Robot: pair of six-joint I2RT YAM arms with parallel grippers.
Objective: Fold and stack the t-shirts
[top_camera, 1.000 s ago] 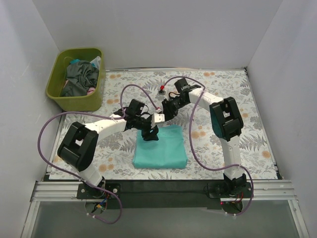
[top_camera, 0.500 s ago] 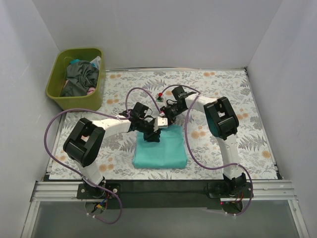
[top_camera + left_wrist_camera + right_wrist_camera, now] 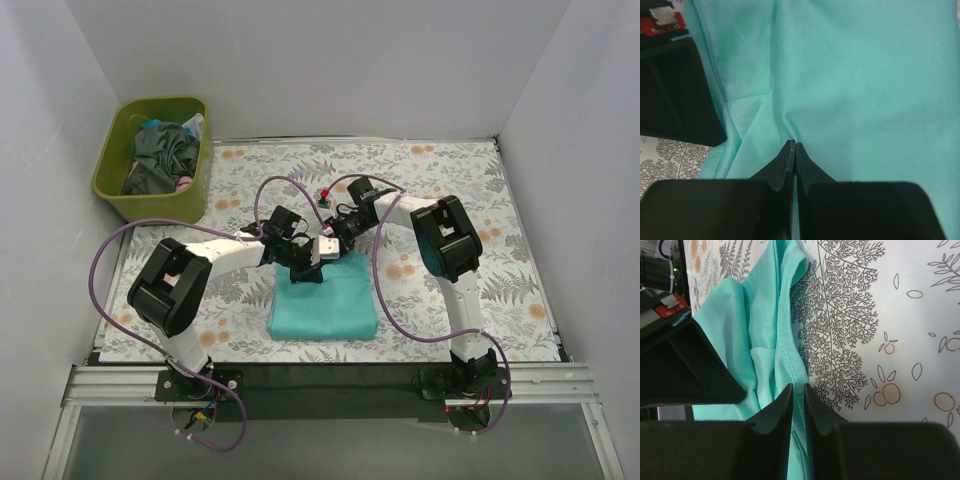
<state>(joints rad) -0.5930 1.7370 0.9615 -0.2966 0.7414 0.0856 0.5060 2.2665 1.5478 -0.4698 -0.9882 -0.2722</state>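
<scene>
The turquoise-green t-shirt (image 3: 325,300) lies folded into a rectangle near the table's front middle. My left gripper (image 3: 304,272) is just in from the middle of the shirt's far edge. In the left wrist view its fingers (image 3: 792,146) are shut tight on a pinched crease of turquoise cloth (image 3: 865,75). My right gripper (image 3: 335,246) is at the middle of the far edge. In the right wrist view its jaws (image 3: 798,386) stand narrowly closed with the shirt's hem (image 3: 765,325) between them. Dark grey t-shirts (image 3: 165,155) lie bundled in the basket.
The olive-green basket (image 3: 112,185) stands at the back left on the floral table cloth (image 3: 450,180). White walls close in the left, back and right sides. Purple cables (image 3: 380,290) loop from both arms over the table.
Both arms moved down near the shirt's far edge, close together. Both grippers closed on the turquoise cloth, the left one fully.
</scene>
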